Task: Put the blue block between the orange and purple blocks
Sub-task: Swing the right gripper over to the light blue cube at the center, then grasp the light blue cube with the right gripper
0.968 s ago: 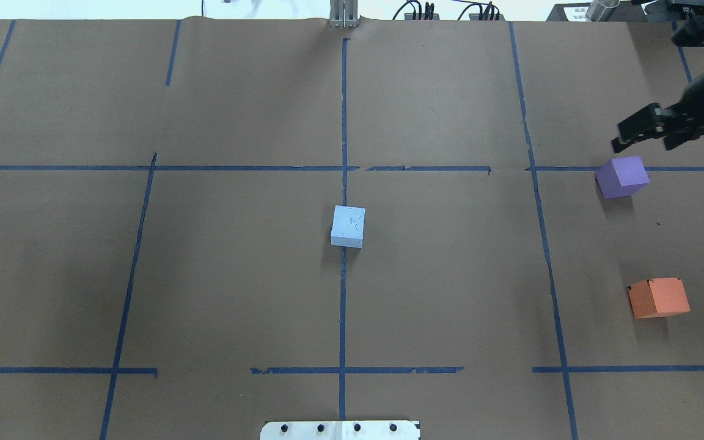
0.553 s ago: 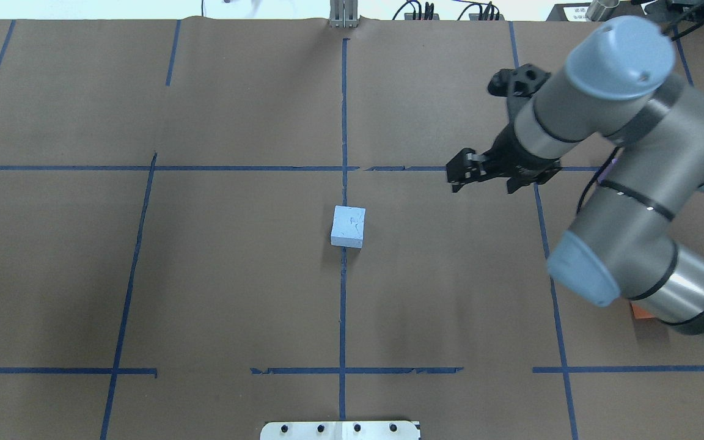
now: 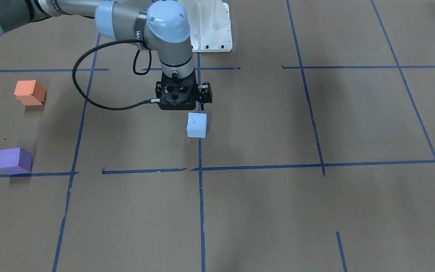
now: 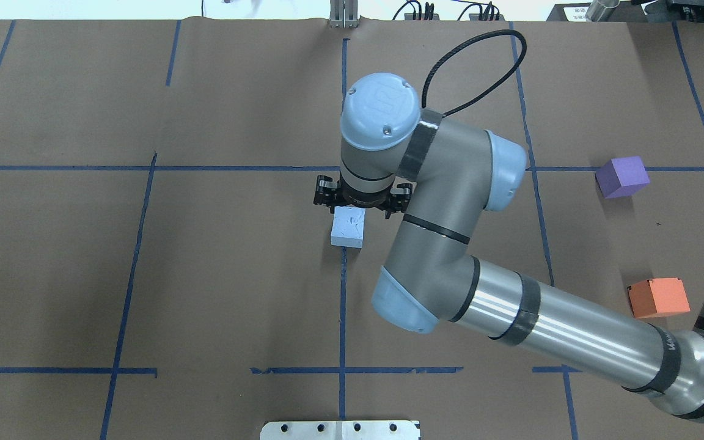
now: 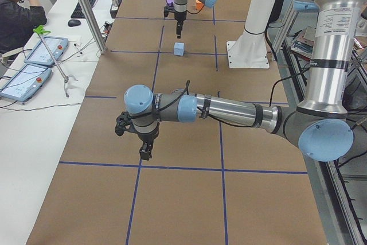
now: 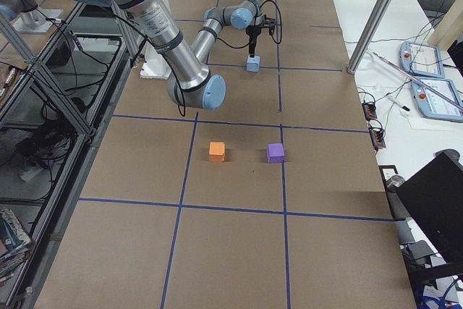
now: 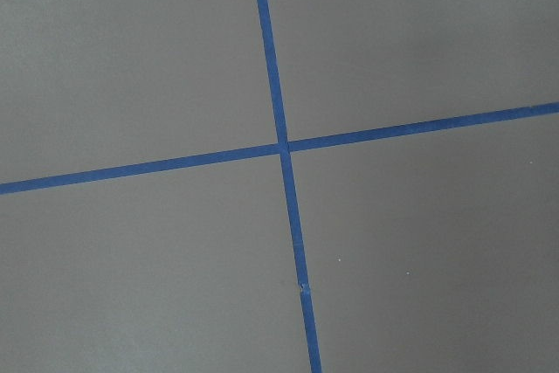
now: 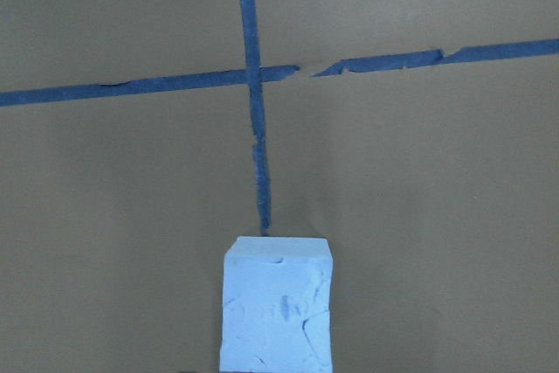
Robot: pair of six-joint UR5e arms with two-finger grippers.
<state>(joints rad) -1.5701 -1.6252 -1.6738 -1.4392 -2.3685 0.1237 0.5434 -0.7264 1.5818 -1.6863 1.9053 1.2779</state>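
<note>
Blue block (image 4: 348, 227) sits flat on the table (image 4: 236, 275), near the middle, on the long centre tape line (image 4: 343, 305). No gripper is touching it.

Overhead view, taken from the blue block: purple block (image 4: 621, 176) lies well apart at a little before 3 o'clock. Orange block (image 4: 658, 297) lies well apart at a little past 3 o'clock. Orange is at roughly 6 o'clock of purple, with bare table showing between them.

The right arm reaches in across the table, and its wrist covers the blue block's 12 o'clock edge in the overhead view. Right gripper (image 6: 251, 50) points straight down, just above the block and clear of it in both side views. The wrist hides the fingers from overhead, but the jaws stand wide open. Nothing is seen in its grasp.

Right wrist view: the blue block is at 6 o'clock in the frame and a tape crossing (image 8: 252, 76) is at 12 o'clock. No fingers show.

Left gripper (image 5: 145, 152) hangs over bare table, far from all three blocks. It shows only in the left side view, so I cannot tell its opening.
</note>
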